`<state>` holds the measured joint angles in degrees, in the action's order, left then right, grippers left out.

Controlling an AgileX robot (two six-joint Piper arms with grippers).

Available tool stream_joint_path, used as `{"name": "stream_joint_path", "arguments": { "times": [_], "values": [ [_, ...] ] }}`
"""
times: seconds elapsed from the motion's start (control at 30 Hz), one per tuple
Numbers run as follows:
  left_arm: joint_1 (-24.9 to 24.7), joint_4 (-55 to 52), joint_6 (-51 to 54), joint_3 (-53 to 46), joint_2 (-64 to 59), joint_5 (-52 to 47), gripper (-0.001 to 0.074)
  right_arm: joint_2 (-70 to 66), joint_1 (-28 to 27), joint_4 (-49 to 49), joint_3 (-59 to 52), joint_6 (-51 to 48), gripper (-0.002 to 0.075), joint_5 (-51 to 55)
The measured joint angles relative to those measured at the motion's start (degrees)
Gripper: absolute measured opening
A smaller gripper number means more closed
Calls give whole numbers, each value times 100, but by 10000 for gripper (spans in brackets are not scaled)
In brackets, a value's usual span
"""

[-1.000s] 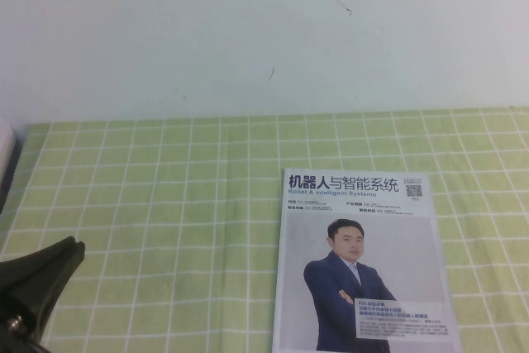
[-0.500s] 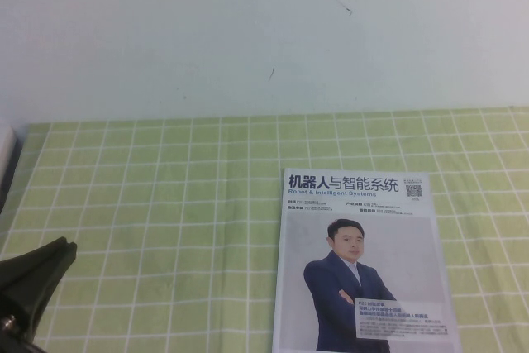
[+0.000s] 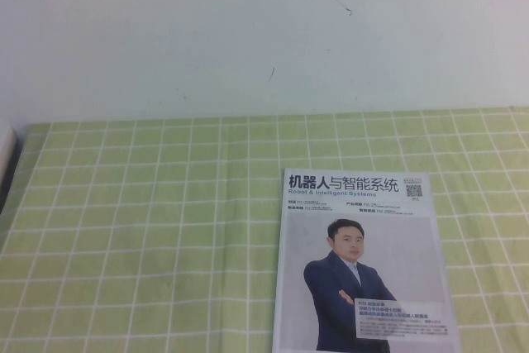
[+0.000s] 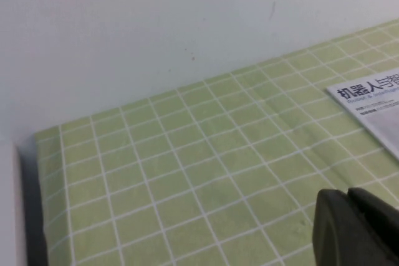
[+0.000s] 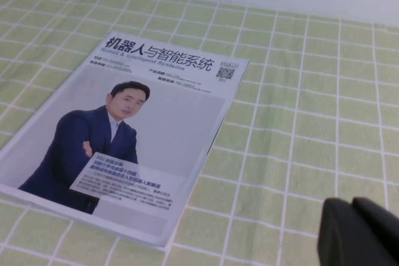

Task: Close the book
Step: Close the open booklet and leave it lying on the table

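Well, I am looking at the book (image 3: 364,262) lying shut, cover up, flat on the cloth (image 3: 149,204) at the near right, with its near edge running off the high view. Neither arm is showing in that view. The left gripper (image 4: 348,204) is hanging above bare cloth to the left of the book, apart from it. Its two dark tips are lying together with no gap showing and are holding nothing. The right gripper (image 5: 353,210) is hanging over the cloth near the book without touching it, likewise pressed together and empty. I am judging the closing as done, so the danger is lying in any further move. A gripper dropping low and sweeping across could be catching the cover's free edge and flipping it open, or shoving the book off the near side. A dragging tip could also be bunching the loose cloth and sliding the book with it.
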<state>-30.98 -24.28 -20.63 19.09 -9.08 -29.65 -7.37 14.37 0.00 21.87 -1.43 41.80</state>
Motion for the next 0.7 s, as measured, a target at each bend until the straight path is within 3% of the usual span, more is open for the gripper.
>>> {"name": "stream_joint_path", "arguments": {
  "times": [0.17,0.4,0.7],
  "values": [
    [1098,1109,787,-418,365,353,-3,0,0,0,0,0,-3,0],
    [2442,2087,1931,-1765,678,2081,-3,0,0,0,0,0,-4,0],
    [2622,2647,2063,-2028,957,1201,-3,0,0,51,0,0,-4,0]
  ]
}}
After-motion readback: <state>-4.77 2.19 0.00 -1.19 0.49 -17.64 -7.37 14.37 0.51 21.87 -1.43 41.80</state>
